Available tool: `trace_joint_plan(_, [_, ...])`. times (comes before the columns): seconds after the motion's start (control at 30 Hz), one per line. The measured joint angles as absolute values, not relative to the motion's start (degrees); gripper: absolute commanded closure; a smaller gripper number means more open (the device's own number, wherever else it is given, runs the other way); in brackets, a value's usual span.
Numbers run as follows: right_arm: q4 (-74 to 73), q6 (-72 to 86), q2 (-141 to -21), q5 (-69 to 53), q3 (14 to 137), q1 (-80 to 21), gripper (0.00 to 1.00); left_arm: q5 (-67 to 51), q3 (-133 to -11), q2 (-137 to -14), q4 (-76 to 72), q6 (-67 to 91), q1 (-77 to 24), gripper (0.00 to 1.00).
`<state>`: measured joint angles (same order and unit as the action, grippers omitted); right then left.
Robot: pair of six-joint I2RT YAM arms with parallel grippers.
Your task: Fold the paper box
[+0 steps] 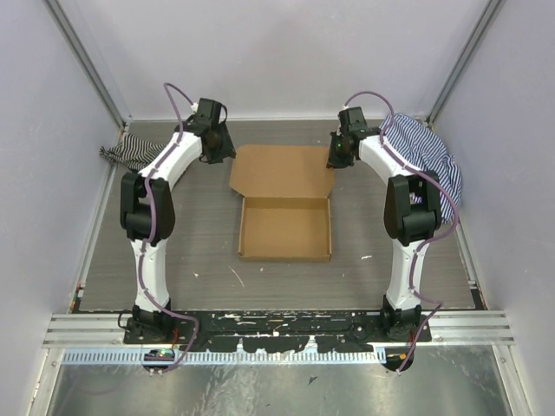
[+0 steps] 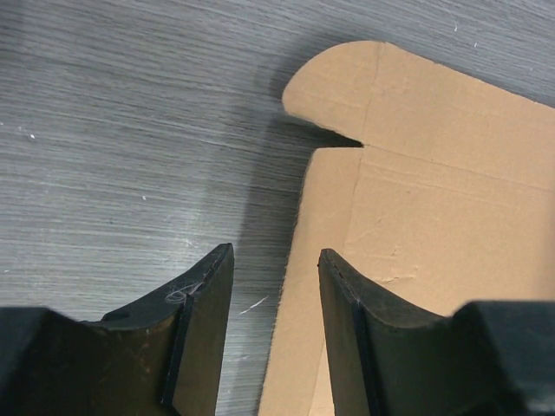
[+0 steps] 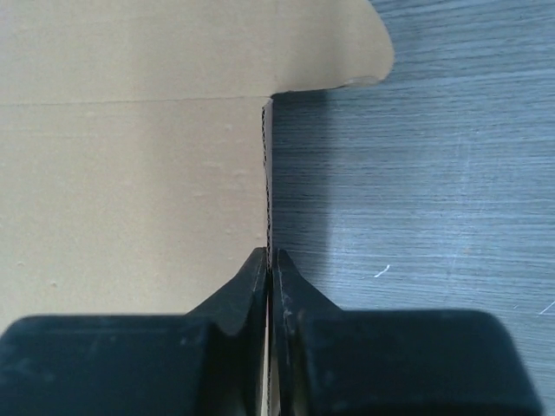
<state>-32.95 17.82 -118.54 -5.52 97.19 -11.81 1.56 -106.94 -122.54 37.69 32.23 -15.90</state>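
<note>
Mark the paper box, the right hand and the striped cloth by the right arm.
paper box [image 1: 284,230]: top external view, on the tray's floor.
right hand [image 3: 270,260]: right wrist view, between its fingertips.
striped cloth [image 1: 432,149]: top external view, on its bunched middle.

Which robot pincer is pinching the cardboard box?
The right pincer: it is squeezed shut on a thin upright edge of the paper box. The left pincer stands open at the other edge, holding nothing.

Shows a small striped cloth [image 1: 124,152] crumpled at upper left, a larger striped cloth [image 1: 431,154] bunched at upper right, both on a grey wood-grain table [image 1: 199,251] between pale walls [image 1: 277,52].
</note>
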Motion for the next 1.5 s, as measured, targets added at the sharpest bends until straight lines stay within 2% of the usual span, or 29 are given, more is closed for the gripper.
trace_joint_plan(0.17, [-30.6, 17.9, -118.2, -5.1, 96.0, -11.8, 0.99, 2.2, -106.0, -121.6, 37.3, 31.5, -15.9, 0.49])
trace_joint_plan(0.5, [-9.0, 18.5, -101.5, -2.5, 70.9, -11.8, 0.99, 2.2, -94.6, -110.9, 33.3, 30.9, -15.9, 0.48])
trace_joint_plan(1.1, [22.9, 14.5, -81.7, -6.6, 47.2, -12.8, 0.99, -1.7, -85.7, -96.4, 22.1, 25.4, -15.9, 0.47])
trace_joint_plan(1.3, [37.1, 12.3, -78.2, -9.1, 35.5, -13.4, 0.99, -2.5, -84.9, -94.2, 18.0, 22.9, -15.9, 0.46])
trace_joint_plan(1.5, [44.0, 10.6, -77.5, -11.4, 31.5, -13.7, 0.99, -3.1, -84.7, -94.1, 16.5, 20.3, -15.9, 0.44])
